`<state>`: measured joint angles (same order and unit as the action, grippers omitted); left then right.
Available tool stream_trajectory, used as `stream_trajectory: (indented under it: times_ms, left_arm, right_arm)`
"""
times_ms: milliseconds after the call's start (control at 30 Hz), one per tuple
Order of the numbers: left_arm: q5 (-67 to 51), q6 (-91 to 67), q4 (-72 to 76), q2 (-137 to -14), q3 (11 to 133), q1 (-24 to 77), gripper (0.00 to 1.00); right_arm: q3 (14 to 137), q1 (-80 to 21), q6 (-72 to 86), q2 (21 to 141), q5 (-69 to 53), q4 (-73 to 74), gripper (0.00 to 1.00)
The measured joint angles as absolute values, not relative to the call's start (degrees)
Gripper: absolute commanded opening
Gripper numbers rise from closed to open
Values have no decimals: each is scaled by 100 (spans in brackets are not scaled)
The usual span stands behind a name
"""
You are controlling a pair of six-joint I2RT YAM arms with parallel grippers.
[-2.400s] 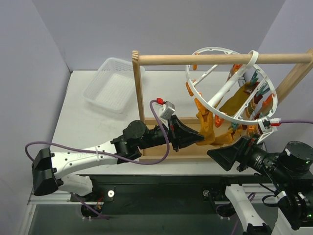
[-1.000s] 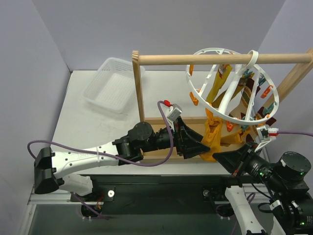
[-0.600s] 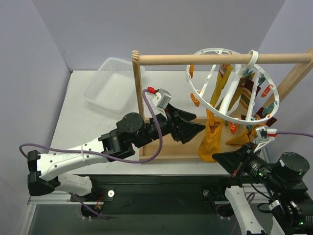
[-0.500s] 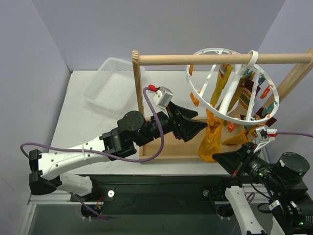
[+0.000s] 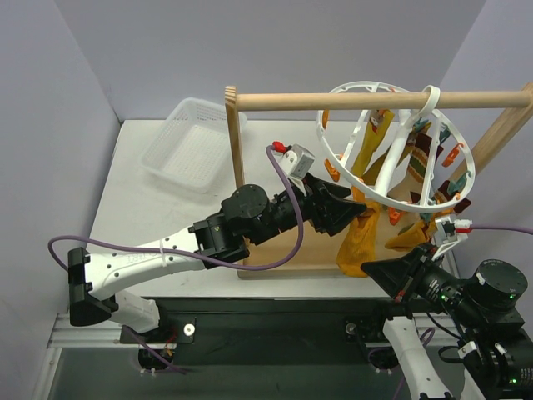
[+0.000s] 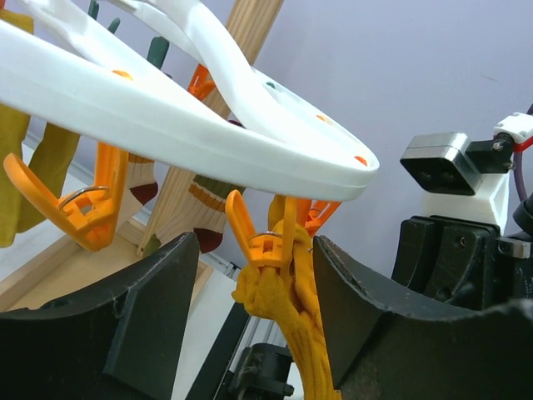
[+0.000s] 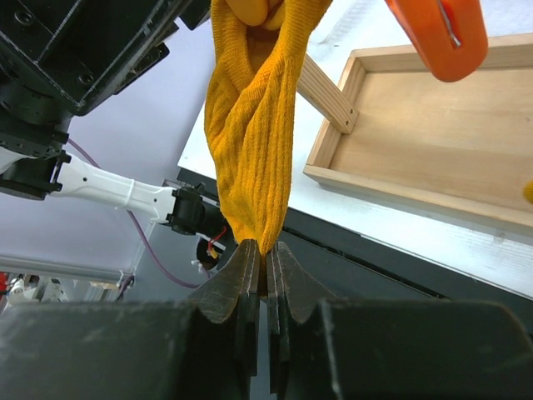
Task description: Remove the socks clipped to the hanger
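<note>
The white ring hanger [image 5: 366, 83] hangs from a wooden rod, with mustard and striped socks [image 5: 426, 154] clipped inside it. One mustard sock [image 5: 360, 242] hangs from an orange clip [image 6: 266, 242] on the ring's near side. My left gripper [image 5: 356, 215] is open, its fingers standing either side of that clip and the sock's bunched top [image 6: 287, 308] just under the ring [image 6: 208, 125]. My right gripper [image 5: 372, 265] is shut on the sock's lower end [image 7: 250, 167], which runs taut up from its closed fingertips [image 7: 265, 250].
A white mesh basket [image 5: 187, 142] sits at the back left of the table. The wooden rack has a rod [image 5: 333, 102], an upright post [image 5: 236, 150] and a tray-like base [image 7: 433, 142]. Another orange clip [image 7: 437, 29] hangs near the right wrist.
The left gripper drew back to the left, then came forward and up again; its jaws now straddle the clip. The right gripper closed on the sock.
</note>
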<state>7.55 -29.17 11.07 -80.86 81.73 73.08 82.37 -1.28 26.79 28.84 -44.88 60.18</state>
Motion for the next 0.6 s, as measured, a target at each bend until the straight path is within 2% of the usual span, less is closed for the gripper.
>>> stream_trajectory:
  times_ms: [133, 233, 367, 400, 433, 500, 600]
  left_arm:
    - [755, -2947, 1197, -8114, 8246, 7308, 58]
    - [755, -2969, 1321, -8145, 8278, 7308, 48]
    - [753, -2998, 1376, -8156, 8287, 7308, 27]
    - [753, -2991, 1389, -8158, 8287, 7308, 17]
    - [749, -2978, 1400, -8158, 8289, 7308, 15]
    - [749, -2978, 1404, -8160, 8309, 7308, 0]
    - [753, -2985, 1411, -8160, 8331, 7308, 0]
  right_arm:
    - [8237, -128, 2679, 2877, -4508, 6018, 0]
    - [8237, -128, 2676, 2853, -4528, 6018, 0]
    - [8237, -128, 2679, 2792, -4532, 6023, 0]
    - [8237, -128, 2676, 2786, -4534, 6023, 0]
    - [8237, -128, 2676, 2783, -4539, 6025, 0]
    - [8237, -128, 2676, 2783, -4539, 6029, 0]
    - [8206, -128, 2672, 2744, -4536, 6071, 0]
